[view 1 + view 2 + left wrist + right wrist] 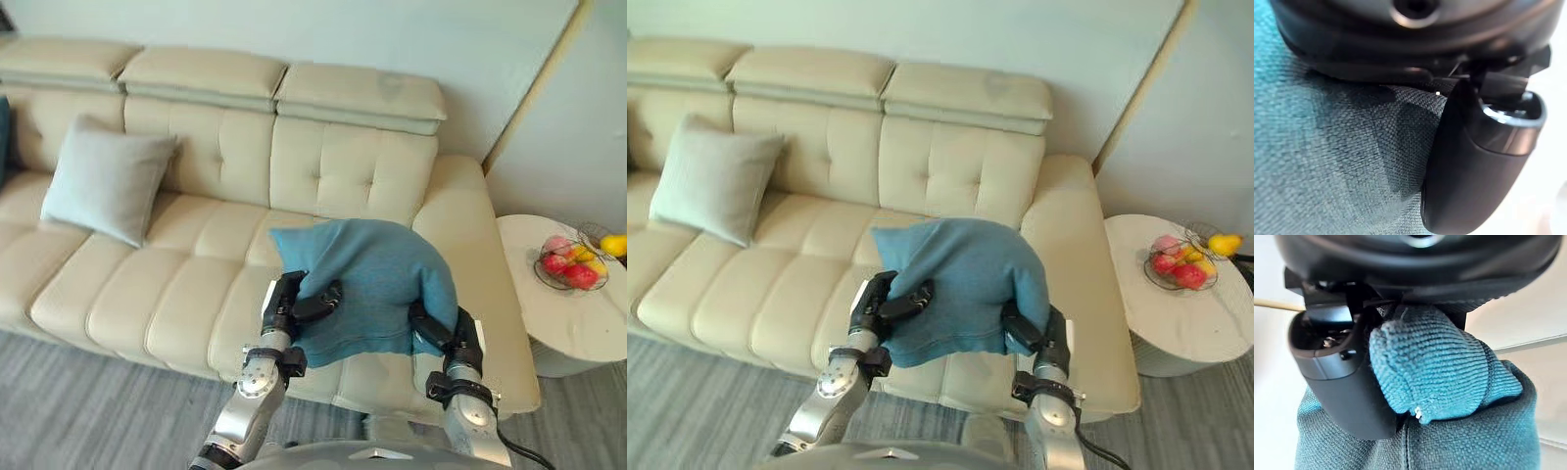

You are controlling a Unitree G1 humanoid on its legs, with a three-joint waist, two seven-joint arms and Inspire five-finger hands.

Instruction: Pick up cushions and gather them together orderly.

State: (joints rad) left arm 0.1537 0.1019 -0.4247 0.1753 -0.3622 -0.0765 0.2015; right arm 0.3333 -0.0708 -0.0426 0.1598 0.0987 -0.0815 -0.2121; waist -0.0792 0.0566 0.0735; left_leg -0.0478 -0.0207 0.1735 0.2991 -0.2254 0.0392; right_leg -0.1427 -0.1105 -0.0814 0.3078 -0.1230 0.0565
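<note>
A teal-blue cushion (367, 284) is held up over the right seat of the cream sofa (196, 284), gripped from both sides. My left hand (294, 304) pinches its left lower edge, thumb pressed on the fabric (1327, 171). My right hand (441, 338) clamps its right lower corner, and a bunched fold of teal cloth (1430, 372) sits beside that thumb (1342, 382). A pale grey cushion (106, 181) leans upright against the sofa back on the left seat. At the far left edge a dark cushion (4, 137) peeks in.
A round white side table (568, 313) stands right of the sofa arm, with a wire bowl of fruit (571, 262) on it. Grey carpet (78, 411) runs before the sofa. The middle seat (186, 264) is bare.
</note>
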